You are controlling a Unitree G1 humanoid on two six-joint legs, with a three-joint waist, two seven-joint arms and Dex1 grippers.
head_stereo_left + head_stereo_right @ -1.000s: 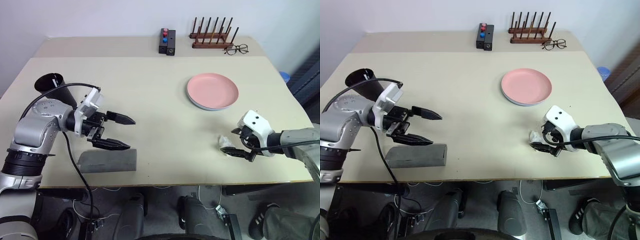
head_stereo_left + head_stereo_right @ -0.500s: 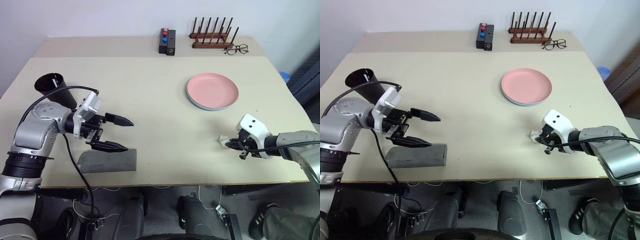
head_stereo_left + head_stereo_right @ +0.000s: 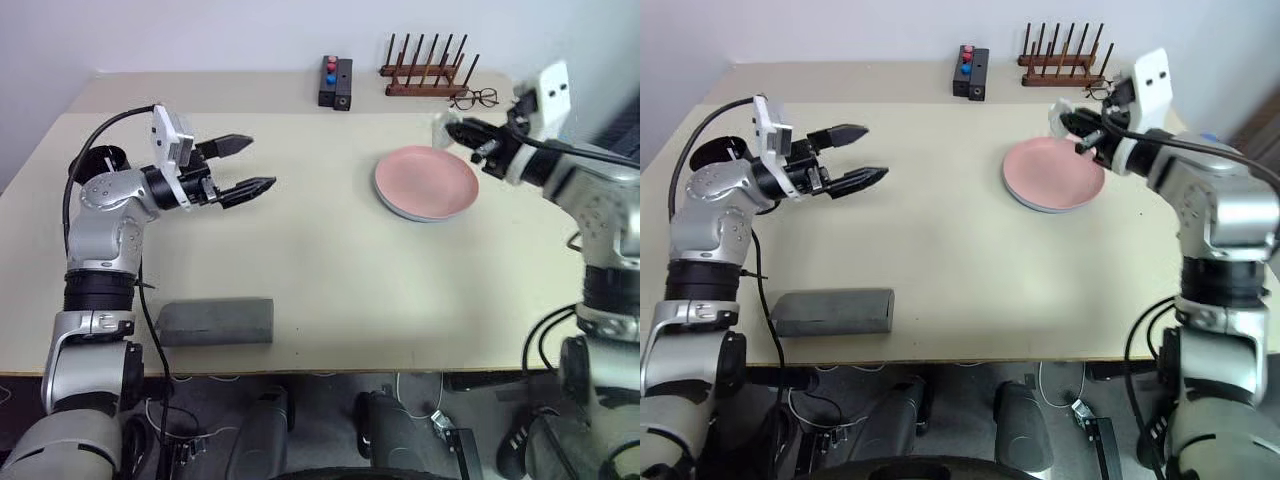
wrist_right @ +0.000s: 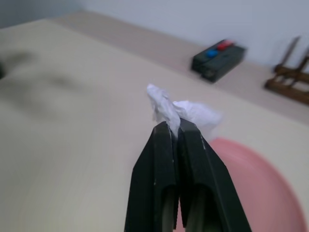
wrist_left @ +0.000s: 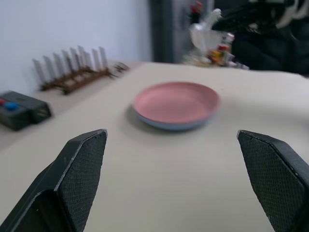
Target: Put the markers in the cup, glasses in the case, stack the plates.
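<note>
Plates [image 3: 426, 183]: pink one sits on top of a light blue one, right of centre in the head view, already stacked. Not what the hands are busy with.

Right hand [image 3: 462, 131]: black fingers pressed together on a crumpled white wad [image 4: 179, 112], paper or tissue by the look. A second ago this hand was low at the near right edge of the surface [image 3: 330, 230], fingers apart around the wad as it lay there; half a second ago it had closed on it. Now the wad is off the surface and carried high, upper right of the frame, above the far rim of the plates. I judge this a move to put it on the pink plate.

Left hand [image 3: 247, 165]: fingers spread wide, holding nothing. It was low over the grey case [image 3: 215, 321]; now it is raised to the upper left, pointing toward centre, with the black cup [image 3: 92, 164] just behind its arm.

Case lies closed at the lower left, near edge. Markers and sunglasses not seen on the surface; whether they are inside cup and case I cannot tell.

Outward: black box with red and blue buttons [image 3: 334, 82], wooden rack [image 3: 424, 72], thin-rimmed spectacles [image 3: 473, 98] along the top edge, untouched.
</note>
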